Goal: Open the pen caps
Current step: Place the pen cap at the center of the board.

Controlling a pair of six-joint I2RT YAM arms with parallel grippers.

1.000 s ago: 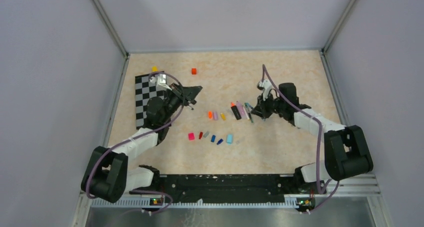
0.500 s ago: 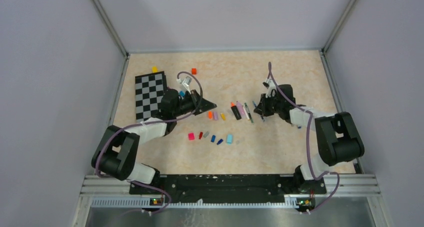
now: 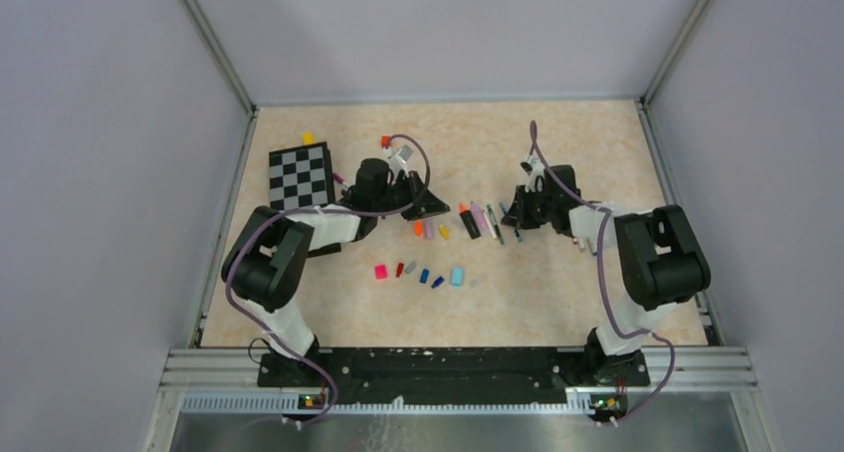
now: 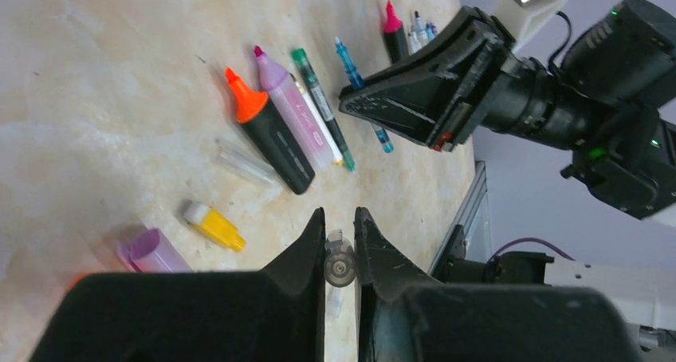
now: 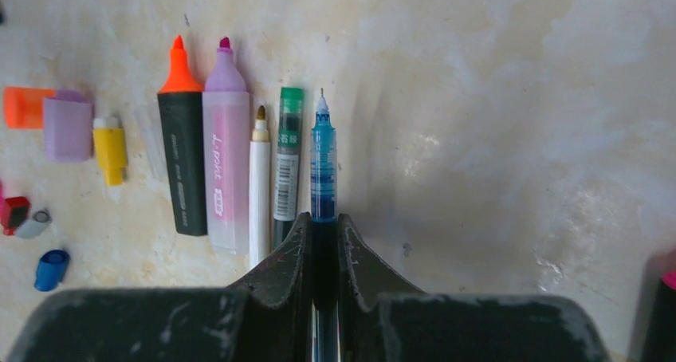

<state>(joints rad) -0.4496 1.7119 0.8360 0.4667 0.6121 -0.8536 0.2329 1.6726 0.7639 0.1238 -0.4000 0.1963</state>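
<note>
R gripper (image 5: 323, 222) fingers were nearly closed just over the blue pen (image 5: 323, 167), its tip bare. The pen sat at the right end of the pen row, just beside the green pen (image 5: 288, 171). Next came the white pen (image 5: 259, 188), pink highlighter (image 5: 225, 171) and orange highlighter (image 5: 182, 171), all uncapped, on the table (image 5: 518, 99). Loose caps lay left of the row: yellow cap (image 5: 110, 151), purple cap (image 5: 68, 127), orange cap (image 5: 22, 107), w/ a blue cap (image 5: 50, 270) apart. L gripper (image 4: 339, 216) jaws were nearly closed, gripping a small clear cap (image 4: 340, 265) btwn them.
</note>
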